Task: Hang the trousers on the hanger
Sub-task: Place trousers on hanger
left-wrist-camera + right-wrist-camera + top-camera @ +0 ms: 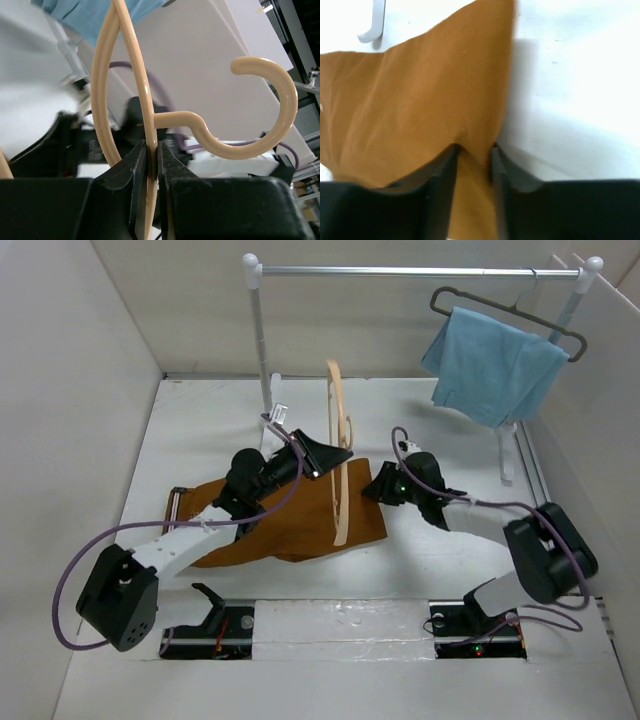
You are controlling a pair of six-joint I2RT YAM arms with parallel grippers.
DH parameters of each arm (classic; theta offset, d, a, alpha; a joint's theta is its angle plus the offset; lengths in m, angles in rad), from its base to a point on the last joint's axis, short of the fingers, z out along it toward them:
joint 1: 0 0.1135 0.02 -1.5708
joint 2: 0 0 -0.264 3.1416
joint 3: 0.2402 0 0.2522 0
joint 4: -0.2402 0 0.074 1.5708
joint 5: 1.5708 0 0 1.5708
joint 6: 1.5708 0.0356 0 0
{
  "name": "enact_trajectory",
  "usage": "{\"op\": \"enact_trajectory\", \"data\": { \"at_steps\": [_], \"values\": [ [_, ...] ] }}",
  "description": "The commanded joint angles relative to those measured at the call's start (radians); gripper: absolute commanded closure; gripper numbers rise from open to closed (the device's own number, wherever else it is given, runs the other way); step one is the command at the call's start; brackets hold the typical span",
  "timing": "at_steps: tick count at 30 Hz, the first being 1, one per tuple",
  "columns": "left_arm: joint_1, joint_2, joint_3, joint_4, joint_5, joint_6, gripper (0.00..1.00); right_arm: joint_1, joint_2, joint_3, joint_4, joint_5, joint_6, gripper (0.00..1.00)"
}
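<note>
One hold noted. Left gripper (pixel 322 457) clenched on hanger (pixel 339 430), which stands on edge over table (pixel 440 430) centre, hook toward 3 o'clock. Right gripper (pixel 376 486) is part open at the trousers' 3 o'clock edge; they lie flat beneath. Bare table shows from 12 to 3 o'clock, short of rack (pixel 420 271).

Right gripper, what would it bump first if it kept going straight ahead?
The trousers: the right gripper's jaws are part open at their edge, with more brown cloth straight ahead. Past that the table top.
</note>
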Motion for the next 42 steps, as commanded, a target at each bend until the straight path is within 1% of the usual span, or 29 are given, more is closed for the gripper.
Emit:
{"op": "enact_trajectory", "data": {
  "at_steps": [1, 2, 3, 4, 6, 7, 8, 10, 11, 12, 13, 15, 16, 17, 18, 19, 22, 24, 26, 29, 30, 32, 33, 34, 35, 36, 38, 39, 42],
  "values": [
    [-0.008, 0.026, -0.046, 0.205, 0.012, -0.089, 1.00, 0.000, -0.166, -0.034, -0.172, 0.090, -0.071, 0.59],
    [-0.037, 0.048, -0.047, 0.223, -0.001, -0.100, 1.00, 0.000, -0.200, -0.031, -0.209, 0.091, -0.092, 0.50],
    [-0.060, 0.057, -0.038, 0.228, -0.023, -0.097, 1.00, -0.015, -0.228, -0.022, -0.251, 0.090, -0.147, 0.32],
    [-0.087, 0.071, -0.026, 0.221, -0.040, -0.090, 1.00, -0.049, -0.290, -0.008, -0.357, 0.085, -0.183, 0.27],
    [-0.176, 0.127, 0.009, 0.230, -0.098, -0.073, 1.00, -0.093, -0.364, 0.033, -0.443, 0.094, -0.284, 0.25],
    [-0.201, 0.173, 0.011, 0.283, -0.120, -0.079, 1.00, -0.142, -0.405, 0.055, -0.528, 0.111, -0.313, 0.25],
    [-0.222, 0.198, 0.009, 0.323, -0.142, -0.089, 1.00, -0.170, -0.482, 0.073, -0.565, 0.142, -0.380, 0.25],
    [-0.265, 0.282, 0.008, 0.438, -0.211, -0.126, 1.00, -0.228, -0.544, 0.127, -0.656, 0.153, -0.442, 0.40],
    [-0.265, 0.315, 0.018, 0.470, -0.223, -0.142, 1.00, -0.286, -0.600, 0.144, -0.682, 0.151, -0.497, 0.50],
    [-0.284, 0.354, 0.028, 0.502, -0.244, -0.152, 1.00, -0.313, -0.622, 0.170, -0.707, 0.145, -0.516, 0.63],
    [-0.301, 0.441, 0.040, 0.589, -0.252, -0.180, 1.00, -0.337, -0.643, 0.175, -0.733, 0.134, -0.534, 0.68],
    [-0.314, 0.534, 0.103, 0.671, -0.270, -0.215, 1.00, -0.408, -0.709, 0.175, -0.747, 0.104, -0.557, 0.73],
    [-0.327, 0.631, 0.120, 0.763, -0.280, -0.247, 1.00, -0.429, -0.728, 0.167, -0.751, 0.094, -0.563, 0.73],
    [-0.327, 0.681, 0.156, 0.805, -0.284, -0.276, 1.00, -0.443, -0.739, 0.165, -0.748, 0.084, -0.605, 0.73],
    [-0.327, 0.729, 0.164, 0.858, -0.307, -0.295, 1.00, -0.427, -0.734, 0.179, -0.804, 0.129, -0.617, 0.73],
    [-0.327, 0.814, 0.185, 1.018, -0.335, -0.342, 1.00, -0.426, -0.711, 0.213, -0.828, 0.151, -0.637, 0.74],
    [-0.327, 0.931, 0.232, 1.087, -0.320, -0.390, 1.00, -0.426, -0.678, 0.228, -0.817, 0.101, -0.712, 0.76],
    [-0.327, 0.930, 0.174, 1.095, -0.364, -0.393, 1.00, -0.426, -0.653, 0.228, -0.769, 0.020, -0.774, 0.75],
    [-0.327, 0.909, 0.090, 1.098, -0.376, -0.384, 1.00, -0.436, -0.581, 0.234, -0.760, -0.074, -0.832, 0.74],
    [-0.327, 0.873, -0.018, 1.148, -0.386, -0.386, 1.00, -0.436, -0.448, 0.241, -0.780, -0.230, -0.899, 0.89],
    [-0.327, 0.852, -0.049, 1.147, -0.396, -0.378, 1.00, -0.436, -0.434, 0.225, -0.770, -0.251, -0.910, 0.98],
    [-0.327, 0.780, -0.122, 1.107, -0.403, -0.357, 1.00, -0.436, -0.453, 0.189, -0.733, -0.287, -0.895, 1.00],
    [-0.316, 0.737, -0.161, 1.075, -0.403, -0.331, 1.00, -0.426, -0.473, 0.131, -0.671, -0.316, -0.878, 0.95],
    [-0.316, 0.722, -0.161, 1.075, -0.403, -0.330, 1.00, -0.426, -0.473, 0.130, -0.670, -0.317, -0.878, 0.95],
    [-0.316, 0.712, -0.184, 1.070, -0.403, -0.326, 1.00, -0.405, -0.479, 0.120, -0.662, -0.343, -0.880, 0.91],
    [-0.316, 0.703, -0.199, 1.076, -0.403, -0.326, 1.00, -0.391, -0.470, 0.118, -0.677, -0.347, -0.895, 0.83],
    [-0.307, 0.689, -0.224, 1.090, -0.403, -0.327, 1.00, -0.354, -0.444, 0.133, -0.699, -0.343, -0.933, 0.75],
    [-0.307, 0.685, -0.231, 1.092, -0.403, -0.327, 1.00, -0.313, -0.415, 0.139, -0.713, -0.343, -0.939, 0.67],
    [-0.307, 0.680, -0.253, 1.107, -0.403, -0.333, 1.00, -0.235, -0.345, 0.156, -0.684, -0.343, -0.926, 0.56]
  ]
}}
